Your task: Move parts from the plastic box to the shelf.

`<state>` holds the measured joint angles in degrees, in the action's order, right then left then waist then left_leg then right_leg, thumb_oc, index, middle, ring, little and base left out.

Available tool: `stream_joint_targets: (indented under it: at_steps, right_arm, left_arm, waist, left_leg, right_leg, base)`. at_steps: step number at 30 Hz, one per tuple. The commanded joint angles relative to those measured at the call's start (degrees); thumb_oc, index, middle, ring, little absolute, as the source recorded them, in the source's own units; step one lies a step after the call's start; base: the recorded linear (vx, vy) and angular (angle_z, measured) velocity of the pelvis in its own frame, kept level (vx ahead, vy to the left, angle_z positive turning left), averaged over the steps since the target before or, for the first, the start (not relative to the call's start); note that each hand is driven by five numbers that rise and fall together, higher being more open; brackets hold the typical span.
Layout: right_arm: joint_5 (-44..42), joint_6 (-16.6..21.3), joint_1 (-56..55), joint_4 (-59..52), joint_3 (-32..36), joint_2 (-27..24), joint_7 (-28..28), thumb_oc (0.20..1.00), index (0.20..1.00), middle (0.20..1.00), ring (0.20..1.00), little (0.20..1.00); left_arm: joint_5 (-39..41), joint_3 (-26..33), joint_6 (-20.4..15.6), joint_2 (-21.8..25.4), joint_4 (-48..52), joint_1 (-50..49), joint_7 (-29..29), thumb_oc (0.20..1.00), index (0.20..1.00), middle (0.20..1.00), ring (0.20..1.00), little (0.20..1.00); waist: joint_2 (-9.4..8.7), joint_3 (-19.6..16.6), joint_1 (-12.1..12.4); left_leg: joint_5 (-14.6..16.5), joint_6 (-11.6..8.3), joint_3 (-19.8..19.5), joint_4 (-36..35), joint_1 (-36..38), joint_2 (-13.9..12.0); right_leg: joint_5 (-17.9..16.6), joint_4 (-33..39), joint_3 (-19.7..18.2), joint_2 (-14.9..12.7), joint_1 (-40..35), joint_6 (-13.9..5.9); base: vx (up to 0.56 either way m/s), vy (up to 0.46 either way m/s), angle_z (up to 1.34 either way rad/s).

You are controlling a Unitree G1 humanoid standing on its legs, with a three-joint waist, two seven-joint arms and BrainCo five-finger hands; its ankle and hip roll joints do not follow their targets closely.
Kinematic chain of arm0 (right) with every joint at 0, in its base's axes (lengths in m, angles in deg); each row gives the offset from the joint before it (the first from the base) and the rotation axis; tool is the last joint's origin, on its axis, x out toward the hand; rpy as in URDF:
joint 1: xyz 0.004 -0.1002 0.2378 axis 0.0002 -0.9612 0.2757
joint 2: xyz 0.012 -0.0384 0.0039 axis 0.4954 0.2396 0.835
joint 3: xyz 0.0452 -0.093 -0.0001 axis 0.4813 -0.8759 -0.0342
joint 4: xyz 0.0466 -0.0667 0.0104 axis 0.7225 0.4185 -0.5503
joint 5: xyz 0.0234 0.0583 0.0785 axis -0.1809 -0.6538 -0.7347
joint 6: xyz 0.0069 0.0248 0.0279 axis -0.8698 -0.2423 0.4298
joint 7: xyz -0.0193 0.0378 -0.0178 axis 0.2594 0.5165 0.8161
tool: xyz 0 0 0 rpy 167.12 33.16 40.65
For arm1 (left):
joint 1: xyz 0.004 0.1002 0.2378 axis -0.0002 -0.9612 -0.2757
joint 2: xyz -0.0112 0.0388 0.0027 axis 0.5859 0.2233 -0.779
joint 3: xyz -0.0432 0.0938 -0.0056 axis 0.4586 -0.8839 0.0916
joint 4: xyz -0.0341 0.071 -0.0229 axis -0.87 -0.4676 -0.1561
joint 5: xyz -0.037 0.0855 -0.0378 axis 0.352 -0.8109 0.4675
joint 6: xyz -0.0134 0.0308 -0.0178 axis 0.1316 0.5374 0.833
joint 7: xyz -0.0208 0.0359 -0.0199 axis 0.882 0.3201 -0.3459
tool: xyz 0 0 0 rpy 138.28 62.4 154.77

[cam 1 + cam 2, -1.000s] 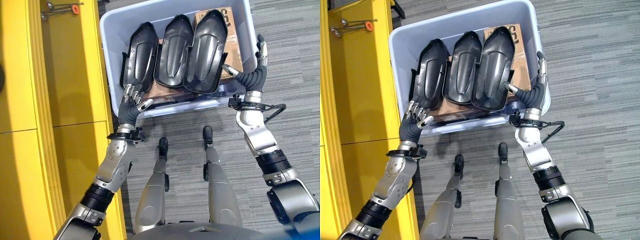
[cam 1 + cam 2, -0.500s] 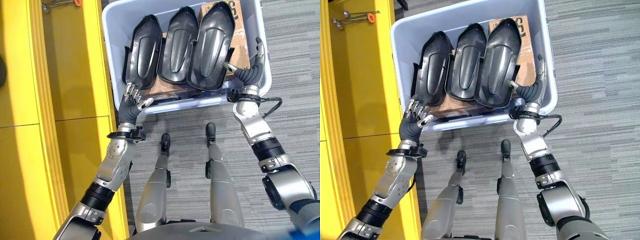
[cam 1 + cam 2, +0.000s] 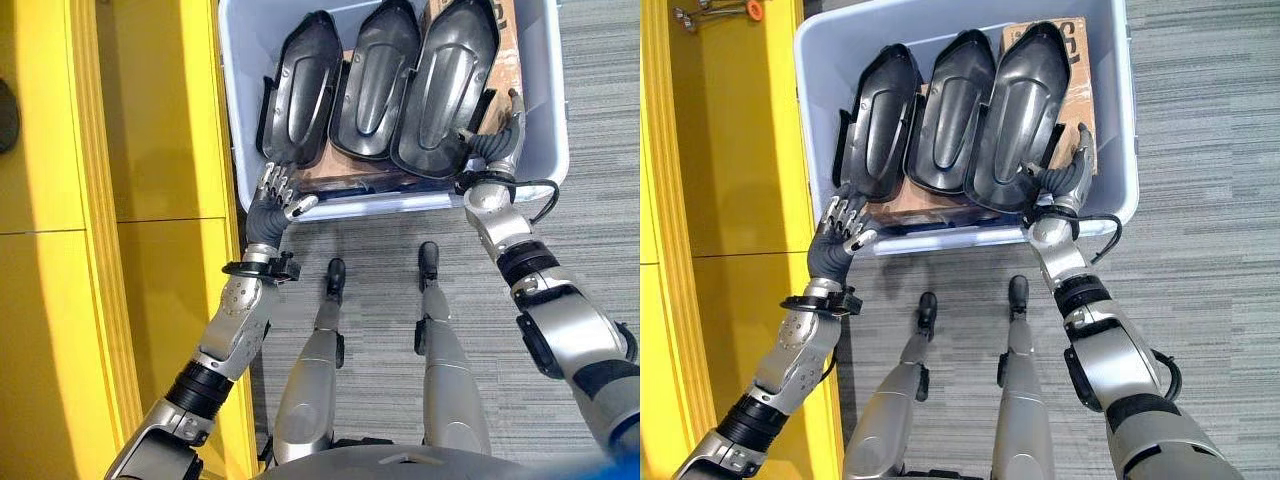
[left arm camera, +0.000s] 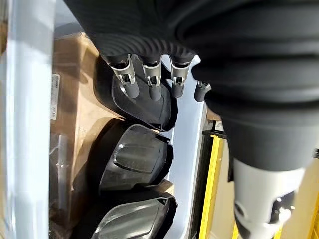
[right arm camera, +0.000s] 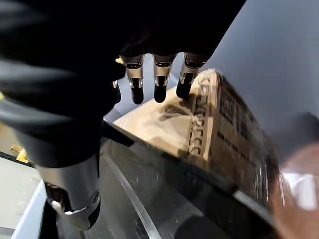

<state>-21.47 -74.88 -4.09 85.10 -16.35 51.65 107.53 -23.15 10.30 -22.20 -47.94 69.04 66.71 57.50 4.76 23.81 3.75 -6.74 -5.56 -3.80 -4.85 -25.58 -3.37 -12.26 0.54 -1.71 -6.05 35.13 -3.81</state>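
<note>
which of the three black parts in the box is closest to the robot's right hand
The black part on the robot's right, lying over a cardboard box. The right hand is beside its near end; the other two lie further left.

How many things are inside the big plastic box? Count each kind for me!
Black parts: 3 ()
Brown cardboard boxes: 2
Total: 5 things in the plastic box.

The brown cardboard boxes lie mostly hidden beneath three glossy black moulded plastic shells [image 3: 940, 115], the far end of one cut off.
</note>
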Motion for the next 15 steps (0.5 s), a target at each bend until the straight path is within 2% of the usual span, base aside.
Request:
stream_joint_targets:
  at_steps: [1, 8, 9, 10, 11, 15]
  right_arm:
    - [-5.01, 1.53, 4.21, 0.87, -2.96, -0.28, -2.11, 1.000, 1.000, 1.000, 1.000, 1.000]
    - [-10.79, 1.22, 9.37, 15.83, -5.48, 2.92, -5.58, 1.000, 1.000, 1.000, 1.000, 1.000]
    - [-11.95, 1.23, 9.62, 17.02, -5.32, 3.17, -6.37, 0.774, 0.774, 0.774, 0.774, 0.774]
    - [-14.35, 1.10, 9.84, 18.71, -5.25, 3.47, -8.05, 0.354, 0.354, 0.354, 0.354, 0.354]
    - [-14.66, 0.70, 9.88, 19.86, -5.42, 3.43, -8.82, 0.200, 0.200, 0.200, 0.200, 0.200]
    - [-15.33, -0.18, 9.44, 22.14, -5.42, 3.01, -10.87, 0.200, 0.200, 0.200, 0.200, 0.200]
  left_arm:
    - [0.34, -0.42, -3.63, 2.53, 4.74, 0.77, -0.31, 1.000, 1.000, 1.000, 1.000, 1.000]
    - [0.93, -3.01, -3.58, 2.96, 5.07, 2.55, -0.62, 1.000, 1.000, 1.000, 1.000, 1.000]
    - [0.96, -3.27, -3.60, 3.01, 4.91, 2.84, -0.69, 1.000, 1.000, 1.000, 1.000, 1.000]
    - [0.96, -3.62, -3.57, 2.94, 4.52, 3.35, -0.93, 1.000, 1.000, 1.000, 1.000, 1.000]
    - [0.98, -3.72, -3.45, 2.93, 4.34, 3.52, -1.05, 1.000, 1.000, 1.000, 1.000, 1.000]
    - [1.29, -3.89, -3.52, 3.02, 4.18, 3.69, -1.88, 1.000, 1.000, 1.000, 1.000, 1.000]
  waist:
    - [0.80, -0.28, 0.86]
    - [1.38, 0.15, 2.34]
    - [1.48, 0.12, 2.55]
    - [1.65, 0.12, 2.90]
    - [1.71, 0.06, 3.11]
    - [2.10, -0.58, 4.44]
  left_leg:
    - [2.07, 1.80, -2.87, 0.57, 0.58, 0.40]
    - [2.23, 2.26, -4.24, 1.97, -0.97, 0.96]
    - [2.25, 2.28, -4.43, 2.08, -1.11, 1.01]
    - [2.25, 2.34, -4.68, 2.31, -1.21, 1.10]
    - [2.28, 2.38, -4.90, 2.48, -1.28, 1.16]
    - [2.45, 2.60, -5.73, 2.68, -0.80, 1.66]
  right_leg:
    - [4.51, -9.35, 2.05, -4.43, 4.80, -4.05]
    - [5.01, -10.01, 2.64, -4.81, 5.11, -3.83]
    - [5.11, -10.08, 2.74, -4.88, 5.12, -3.80]
    - [5.31, -10.28, 2.90, -5.05, 5.02, -3.75]
    - [5.40, -10.39, 2.99, -5.13, 4.90, -3.69]
    - [5.73, -10.48, 3.50, -5.49, 3.70, -3.62]
  base:
    - [0.01, 0.001, 0.07]
    - [0.01, -0.001, 0.09]
    - [0.01, 0.003, 0.05]
    - [0.01, 0.000, 0.09]
    - [0.01, -0.002, 0.14]
    - [0.01, 0.001, 0.11]
